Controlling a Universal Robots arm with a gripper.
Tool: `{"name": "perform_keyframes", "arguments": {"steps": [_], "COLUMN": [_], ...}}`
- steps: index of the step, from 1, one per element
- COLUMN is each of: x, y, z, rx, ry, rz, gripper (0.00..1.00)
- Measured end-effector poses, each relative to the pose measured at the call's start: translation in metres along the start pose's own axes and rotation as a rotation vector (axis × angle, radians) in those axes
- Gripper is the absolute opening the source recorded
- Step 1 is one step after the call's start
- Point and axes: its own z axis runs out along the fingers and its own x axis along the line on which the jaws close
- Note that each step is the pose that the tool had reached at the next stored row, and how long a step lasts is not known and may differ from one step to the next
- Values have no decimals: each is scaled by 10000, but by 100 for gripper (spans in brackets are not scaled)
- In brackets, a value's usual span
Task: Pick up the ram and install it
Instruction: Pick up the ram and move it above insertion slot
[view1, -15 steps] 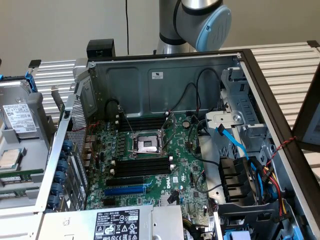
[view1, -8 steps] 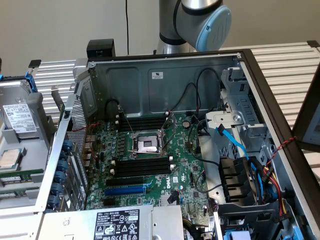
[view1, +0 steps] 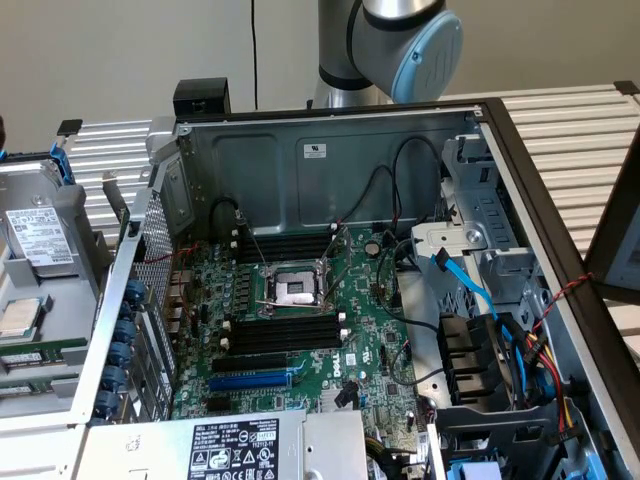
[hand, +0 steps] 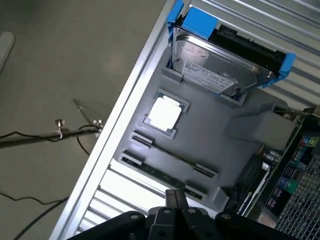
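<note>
The ram (hand: 161, 173) is a thin green stick standing on edge in a slot of a grey parts holder (hand: 210, 135), between two pairs of grey clips. My gripper (hand: 175, 199) hovers over the holder, its black fingertips pressed together, shut and holding nothing, just short of the ram's long side. In the exterior view the open computer case (view1: 300, 170) lies on the table with its green motherboard (view1: 370, 330) exposed. Black memory slots (view1: 285, 332) run beside the CPU socket (view1: 296, 290), and more black slots (view1: 285, 246) lie on its far side.
The holder also carries a hard drive in a blue bracket (hand: 220, 65) and a CPU chip (hand: 164, 114). The holder (view1: 40, 300) stands at the exterior view's left, beside the case wall. Cables (view1: 480, 300) and a drive cage crowd the case's right side. The arm's elbow (view1: 400, 40) rises behind the case.
</note>
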Motion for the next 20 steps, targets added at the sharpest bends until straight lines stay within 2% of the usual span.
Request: {"name": "perform_keyframes", "arguments": {"steps": [20], "x": [-5], "y": [-2], "z": [125], "rx": [150], "ry": [46], "rz": [-3636], "gripper": [11]}}
